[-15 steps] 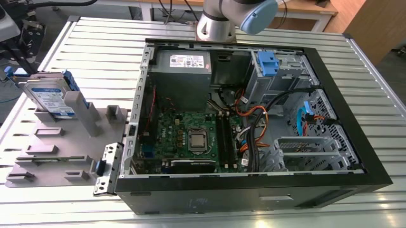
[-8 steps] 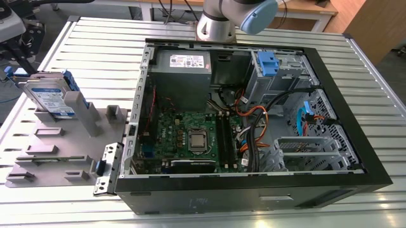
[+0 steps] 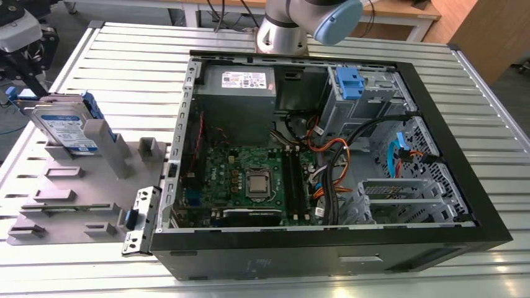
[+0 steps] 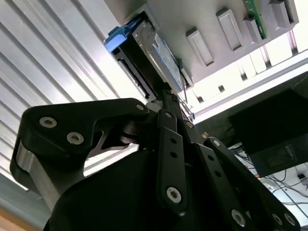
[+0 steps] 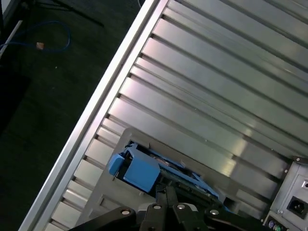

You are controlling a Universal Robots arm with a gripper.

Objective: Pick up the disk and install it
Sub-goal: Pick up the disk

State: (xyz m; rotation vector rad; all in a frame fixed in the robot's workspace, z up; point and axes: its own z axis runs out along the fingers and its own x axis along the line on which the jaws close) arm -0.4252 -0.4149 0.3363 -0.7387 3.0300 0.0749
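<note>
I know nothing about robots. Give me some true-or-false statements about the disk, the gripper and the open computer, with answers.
1. The disk stands on edge in a grey holder. True.
2. The computer case has its side panel on. False: it lies open, and the motherboard shows.
3. The disk sits inside the case. False: it is outside, at the exterior view's left.
4. The gripper is right by the disk. True.
5. The table is smooth wood. False: it is ribbed metal.
</note>
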